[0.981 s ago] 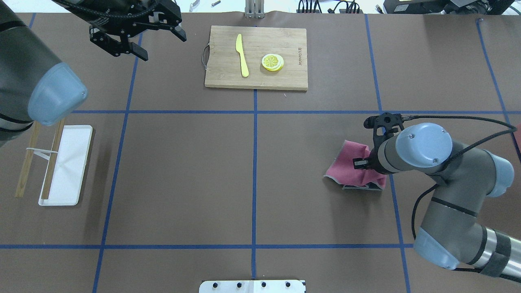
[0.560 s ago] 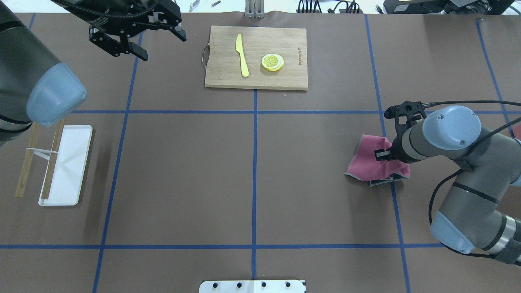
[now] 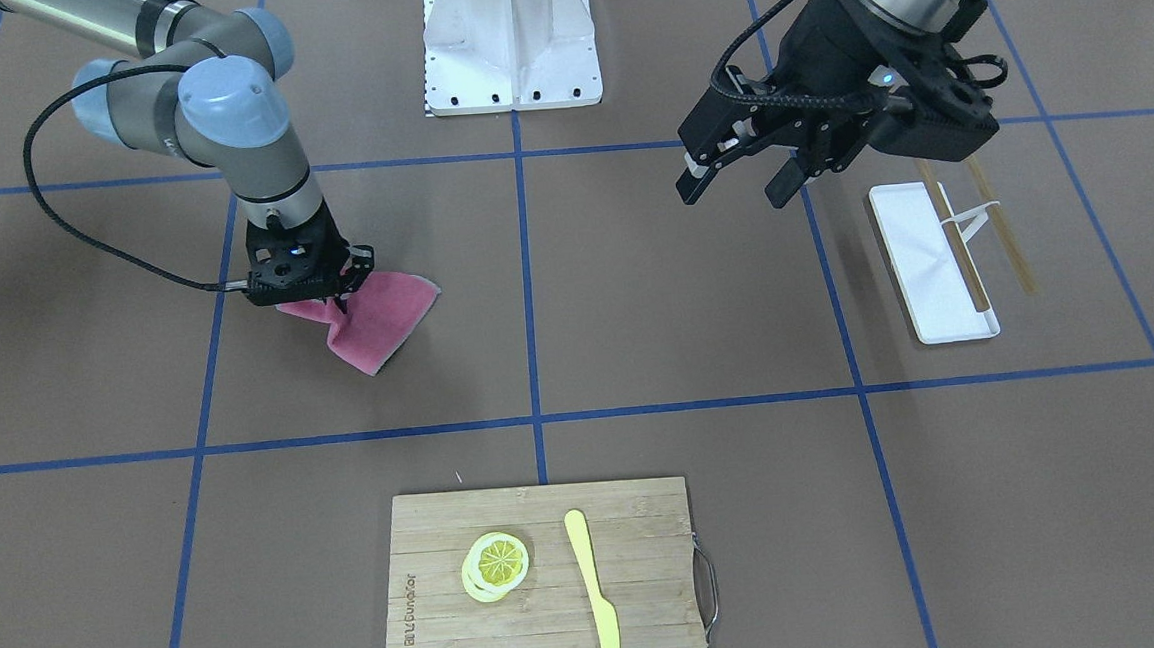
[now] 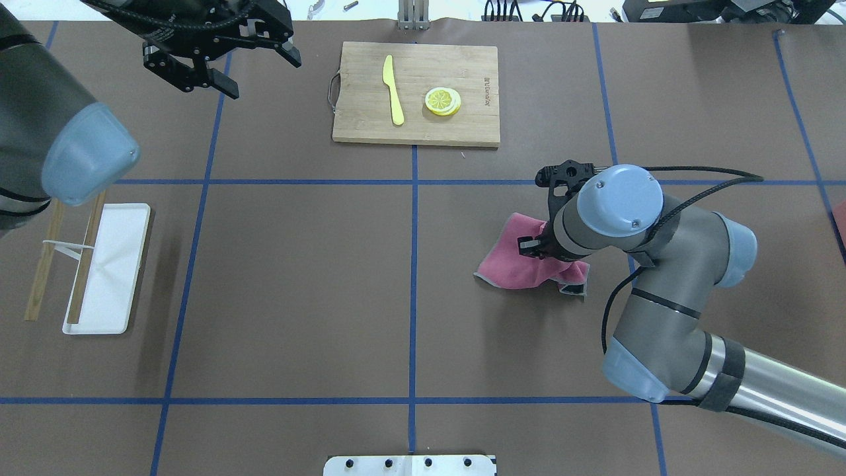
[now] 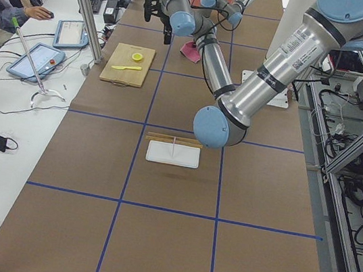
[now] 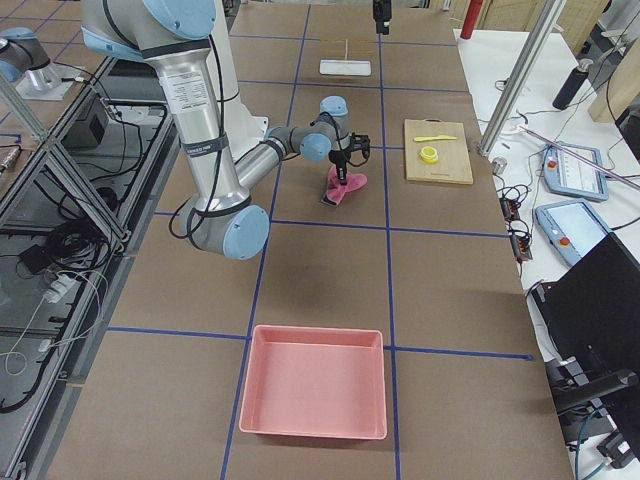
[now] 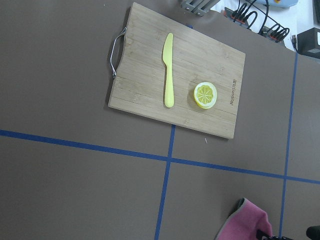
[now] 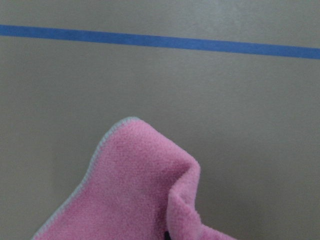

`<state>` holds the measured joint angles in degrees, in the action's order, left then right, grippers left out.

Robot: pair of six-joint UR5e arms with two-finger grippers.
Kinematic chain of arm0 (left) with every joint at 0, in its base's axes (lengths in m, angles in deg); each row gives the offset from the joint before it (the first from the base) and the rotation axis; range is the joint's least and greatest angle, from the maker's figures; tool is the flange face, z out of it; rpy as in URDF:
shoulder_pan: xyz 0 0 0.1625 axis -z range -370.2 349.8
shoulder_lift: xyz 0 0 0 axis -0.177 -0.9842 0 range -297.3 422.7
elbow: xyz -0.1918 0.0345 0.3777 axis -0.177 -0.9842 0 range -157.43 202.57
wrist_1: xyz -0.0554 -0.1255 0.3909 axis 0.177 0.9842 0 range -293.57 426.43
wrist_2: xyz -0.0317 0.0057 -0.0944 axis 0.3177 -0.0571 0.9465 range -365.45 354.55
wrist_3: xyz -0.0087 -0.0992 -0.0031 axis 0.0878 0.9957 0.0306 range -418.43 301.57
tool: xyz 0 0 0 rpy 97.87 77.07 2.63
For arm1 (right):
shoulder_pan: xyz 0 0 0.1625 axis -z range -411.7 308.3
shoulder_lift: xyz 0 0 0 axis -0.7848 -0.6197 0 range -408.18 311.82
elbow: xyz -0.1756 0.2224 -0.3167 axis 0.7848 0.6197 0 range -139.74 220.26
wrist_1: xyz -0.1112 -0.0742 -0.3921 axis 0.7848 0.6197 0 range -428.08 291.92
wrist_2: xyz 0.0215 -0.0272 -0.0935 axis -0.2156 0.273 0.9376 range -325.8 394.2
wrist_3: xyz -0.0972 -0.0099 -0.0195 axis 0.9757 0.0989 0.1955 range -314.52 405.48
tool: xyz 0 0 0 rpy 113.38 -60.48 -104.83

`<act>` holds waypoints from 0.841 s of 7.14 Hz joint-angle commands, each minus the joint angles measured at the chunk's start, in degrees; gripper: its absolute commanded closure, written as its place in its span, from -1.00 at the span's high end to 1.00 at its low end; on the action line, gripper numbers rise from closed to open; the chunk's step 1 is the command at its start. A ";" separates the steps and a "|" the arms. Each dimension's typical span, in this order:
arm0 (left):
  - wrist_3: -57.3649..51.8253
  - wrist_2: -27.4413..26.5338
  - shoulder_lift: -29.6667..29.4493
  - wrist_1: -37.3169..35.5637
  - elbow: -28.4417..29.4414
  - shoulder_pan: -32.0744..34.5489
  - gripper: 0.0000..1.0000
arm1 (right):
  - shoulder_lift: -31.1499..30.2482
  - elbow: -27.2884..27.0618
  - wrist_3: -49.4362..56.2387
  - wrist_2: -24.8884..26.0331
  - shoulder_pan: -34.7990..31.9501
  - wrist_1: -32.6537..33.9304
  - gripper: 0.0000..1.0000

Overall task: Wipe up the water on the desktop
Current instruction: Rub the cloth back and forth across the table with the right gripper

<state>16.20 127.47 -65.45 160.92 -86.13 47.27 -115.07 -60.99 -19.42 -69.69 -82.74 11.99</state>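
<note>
My right tool [image 3: 307,292] pinches the pink cloth [image 3: 381,321], which lies on the brown surface [image 3: 636,310] on my right half. My left tool [image 3: 734,192] hangs wide open. I'd press the cloth flat and drag slowly, overlapping strokes.

The desktop [image 4: 297,284] is lit brightly and evenly from above. Soft, faint shadows are thrown beside the white tray [image 4: 109,264] and below the right arm [image 3: 224,115] toward the desktop's right edge. In the right wrist view the pink cloth [image 8: 140,190] is rendered slightly soft, and the brown surface is washed to a greyish green.
</note>
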 commanded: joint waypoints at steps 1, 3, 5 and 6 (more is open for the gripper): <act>-0.10 -0.03 0.01 0.00 0.15 0.01 0.93 | 6.65 2.79 -6.96 0.53 3.77 0.00 -1.00; -0.27 -0.03 1.58 0.09 -0.20 1.06 0.93 | 8.09 3.43 -7.96 1.94 4.49 0.00 -1.00; -9.88 -0.12 6.13 -0.09 -0.12 3.95 0.93 | 4.16 2.73 -5.34 0.63 1.09 -0.61 -1.00; -16.29 -0.12 8.60 -0.35 0.32 6.40 0.93 | 0.83 0.46 -1.06 0.36 -0.15 -0.62 -1.00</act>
<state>7.32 127.37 -59.91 160.80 -86.14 51.08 -110.64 -58.60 -24.34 -68.74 -81.07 11.58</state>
